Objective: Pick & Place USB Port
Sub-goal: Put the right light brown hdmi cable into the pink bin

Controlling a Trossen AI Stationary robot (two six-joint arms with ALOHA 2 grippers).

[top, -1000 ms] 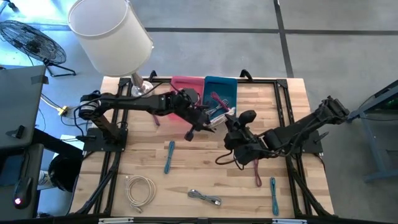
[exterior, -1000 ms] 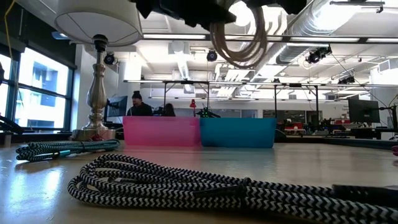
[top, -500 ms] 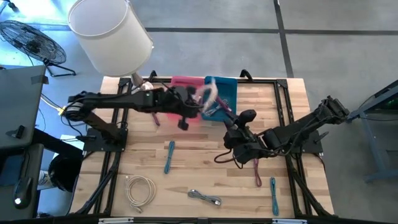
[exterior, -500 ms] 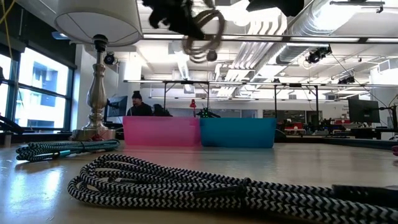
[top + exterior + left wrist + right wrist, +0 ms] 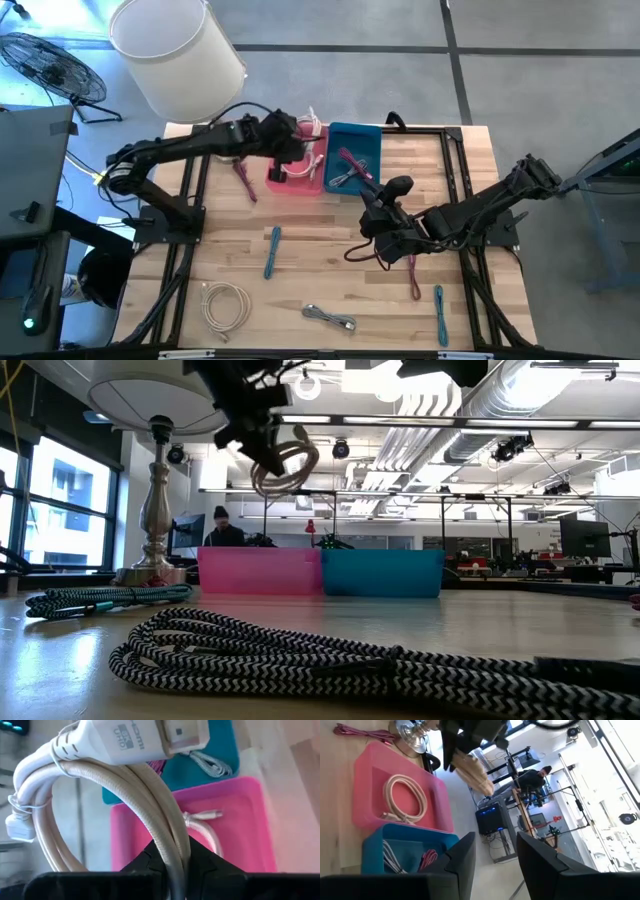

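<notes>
My left gripper (image 5: 290, 155) hangs above the pink bin (image 5: 280, 183), shut on a coiled white cable (image 5: 283, 465) with a white HDMI-marked plug (image 5: 125, 740). Another white coil (image 5: 405, 800) lies on the pink bin's floor. The blue bin (image 5: 365, 135) beside it holds pink and grey cables. My right gripper (image 5: 380, 205) waits open over the table's middle, near side of the blue bin; its fingers (image 5: 465, 860) hold nothing. My left gripper pinches the white coil between its two fingers on several strands of the loop (image 5: 172, 845), on the side away from the plug. The coil is lifted clear above the pink bin. In the low view it hangs below the fingers (image 5: 255, 430).
A lamp (image 5: 175, 55) stands at the far left corner. Loose cables lie on the table: magenta (image 5: 243, 180), blue (image 5: 272, 250), white coil (image 5: 225, 305), grey (image 5: 330, 318), pink (image 5: 412, 275), blue (image 5: 440, 312). A black-and-white braided cable (image 5: 350, 660) lies close to the low camera.
My left gripper has carried the white coil from over the table near the blue bin toward the far edge and the left, to above the pink bin. It stayed shut on the coil, which now hangs lower in the low view.
</notes>
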